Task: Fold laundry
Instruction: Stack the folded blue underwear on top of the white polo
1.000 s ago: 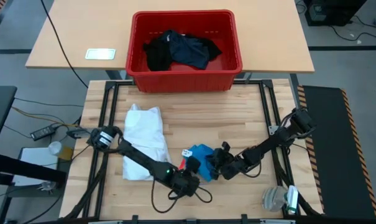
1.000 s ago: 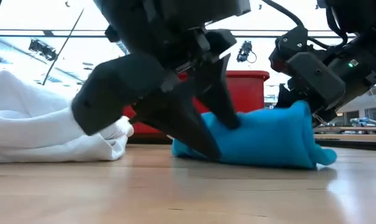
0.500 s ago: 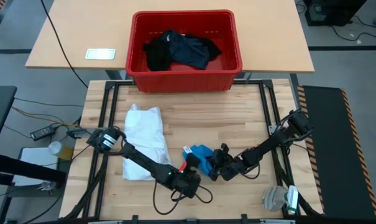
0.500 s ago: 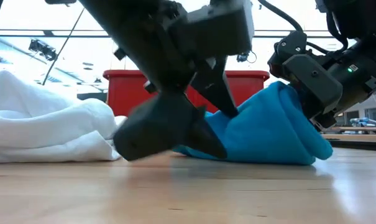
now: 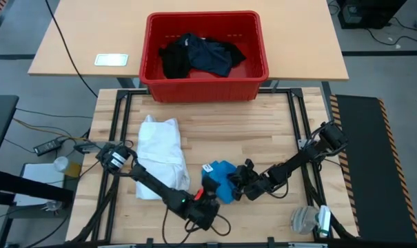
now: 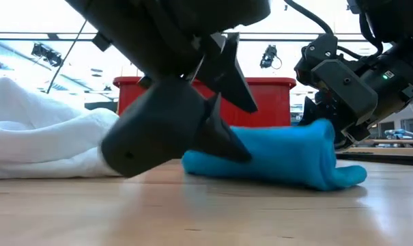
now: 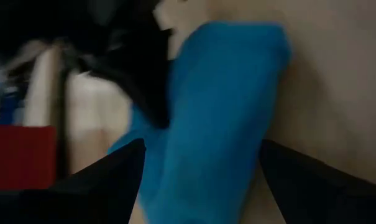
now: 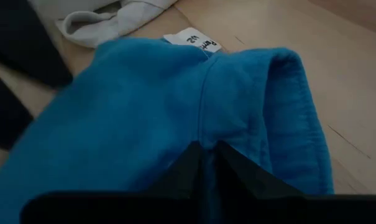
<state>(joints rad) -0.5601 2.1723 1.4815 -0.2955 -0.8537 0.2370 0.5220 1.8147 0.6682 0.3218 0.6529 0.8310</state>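
Observation:
The small bright blue piece (image 5: 220, 180) lies bunched in a thick roll on the wooden table near its front edge, a white tag (image 8: 191, 40) at its far end. My right gripper (image 5: 239, 182) is shut on its right side. My left gripper (image 5: 211, 193) stands open at its near-left side, and in the left wrist view its fingers straddle the blue cloth (image 7: 219, 112). The white shirt (image 5: 160, 155) lies bunched on the table to the left. Black garments (image 5: 198, 55) lie in the red crate (image 5: 205, 88). My right gripper pinches a raised fold of the blue piece (image 8: 237, 124) between its two fingers, at the piece's right side. The fingers come from the table's right, slanting down. The rest of the cloth lies slack on the table (image 6: 281, 160). My left gripper: I cannot tell whether its fingers touch the cloth.
The red crate stands on a second table beyond the far edge, with a white card (image 5: 112, 60) to its left. A black cable loop (image 5: 222, 217) lies at the front edge under the left arm. A grey roll (image 5: 303, 219) sits off the front right corner.
My left gripper has drawn back a little toward the near edge and turned about its wrist, its fingers staying apart. The blue piece was humped up at its right side half a second ago and has sunk lower, but is still raised there.

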